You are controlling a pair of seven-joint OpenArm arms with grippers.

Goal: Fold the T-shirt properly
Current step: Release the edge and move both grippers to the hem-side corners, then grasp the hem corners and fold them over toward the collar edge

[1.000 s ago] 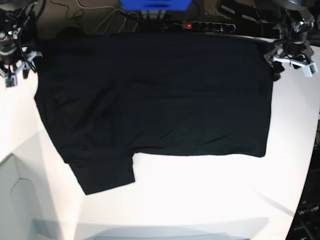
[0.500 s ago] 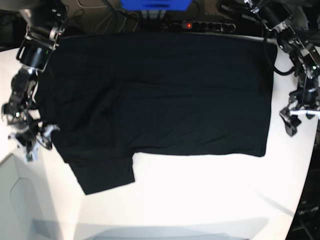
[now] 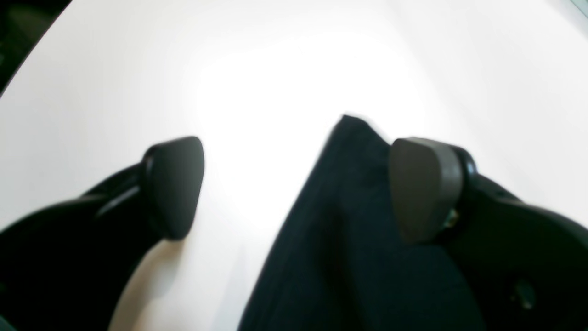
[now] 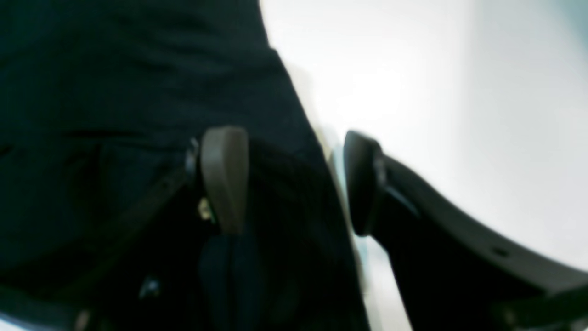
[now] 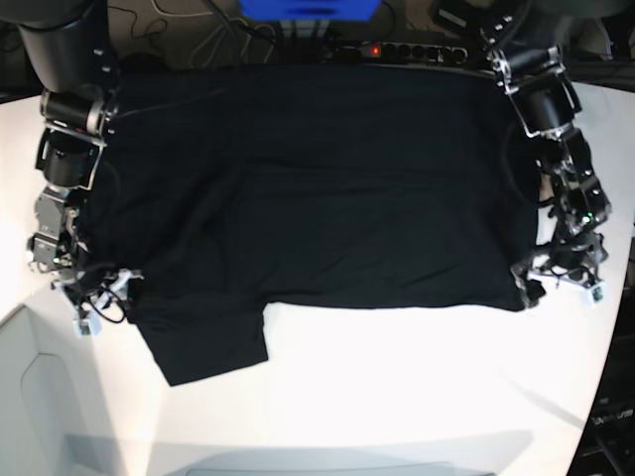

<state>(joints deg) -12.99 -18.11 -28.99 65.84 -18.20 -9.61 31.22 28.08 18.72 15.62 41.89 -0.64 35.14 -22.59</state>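
Left pincer point(image 3: 294, 188) gapes wide over a corner of the black T-shirt point(image 5: 317, 198), one pad above cloth, the other above bare white tabletop point(image 3: 275, 59), so it straddles the edge, likely to pinch that corner. Right pincer point(image 4: 294, 181) is open too, nothing held, one pad over cloth near the sleeve, the other off its edge. Beyond both, the T-shirt lies spread flat between them, still unfolded.

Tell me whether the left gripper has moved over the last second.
Yes. The left gripper travelled down the large black cloth T-shirt's side edge, from its top corner to its bottom corner.
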